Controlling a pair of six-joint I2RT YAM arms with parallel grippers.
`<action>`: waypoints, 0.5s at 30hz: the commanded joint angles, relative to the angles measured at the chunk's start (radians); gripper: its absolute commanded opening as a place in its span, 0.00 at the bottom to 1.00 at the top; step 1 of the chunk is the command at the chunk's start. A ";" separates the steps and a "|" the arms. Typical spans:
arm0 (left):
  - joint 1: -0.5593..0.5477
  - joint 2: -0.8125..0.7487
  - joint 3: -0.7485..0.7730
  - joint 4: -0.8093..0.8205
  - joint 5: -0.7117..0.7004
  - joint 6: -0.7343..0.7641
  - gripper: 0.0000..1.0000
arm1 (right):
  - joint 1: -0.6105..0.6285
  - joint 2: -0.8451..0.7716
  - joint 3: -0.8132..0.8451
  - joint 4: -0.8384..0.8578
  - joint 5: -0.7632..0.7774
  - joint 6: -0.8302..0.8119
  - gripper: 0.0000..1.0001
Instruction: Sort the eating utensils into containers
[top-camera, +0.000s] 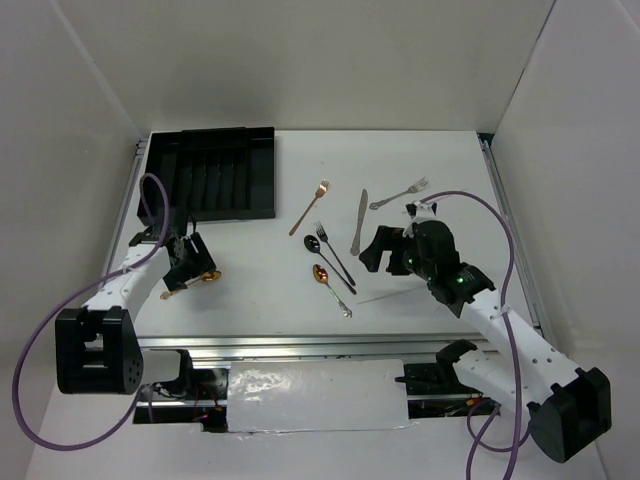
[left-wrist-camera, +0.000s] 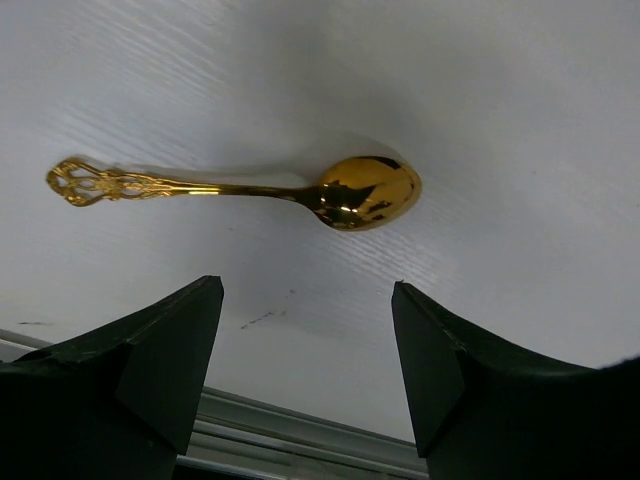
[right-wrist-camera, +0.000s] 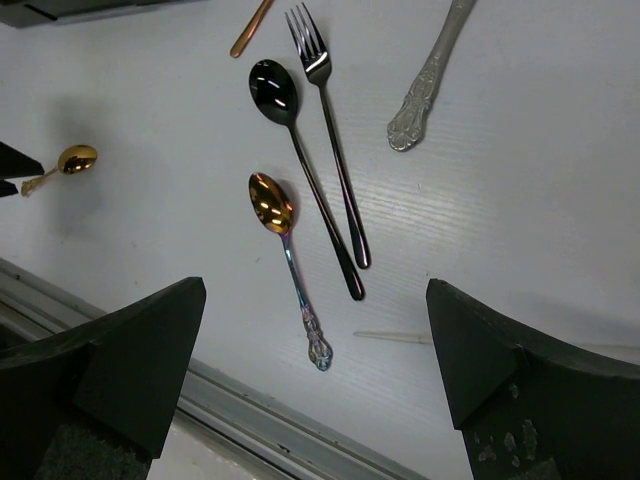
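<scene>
The black cutlery tray (top-camera: 258, 170) with its long slots lies at the far left. A gold spoon (top-camera: 200, 279) lies on the table just under my left gripper (top-camera: 192, 262), which is open and empty. In the left wrist view the spoon (left-wrist-camera: 240, 190) lies crosswise beyond the open gripper (left-wrist-camera: 305, 285). My right gripper (top-camera: 376, 254) is open and empty, hovering right of a black spoon (right-wrist-camera: 300, 150), a black fork (right-wrist-camera: 330, 120) and a gold-bowled iridescent spoon (right-wrist-camera: 290, 260). A copper fork (top-camera: 310, 205), silver knife (top-camera: 358, 222) and silver fork (top-camera: 398, 193) lie farther back.
A thin pale stick (right-wrist-camera: 395, 338) lies on the table close under my right gripper (right-wrist-camera: 315, 285). A metal rail (top-camera: 300, 345) runs along the table's near edge. White walls close in the left, back and right sides.
</scene>
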 joint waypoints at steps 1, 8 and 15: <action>-0.028 -0.009 0.018 0.024 0.067 -0.015 0.82 | 0.014 0.009 0.002 0.075 -0.012 0.014 1.00; -0.028 -0.024 0.013 0.081 0.045 0.044 0.87 | 0.037 0.036 0.013 0.071 -0.018 0.020 1.00; -0.096 0.057 0.091 0.061 0.030 0.143 0.91 | 0.058 0.034 0.008 0.066 0.005 0.045 1.00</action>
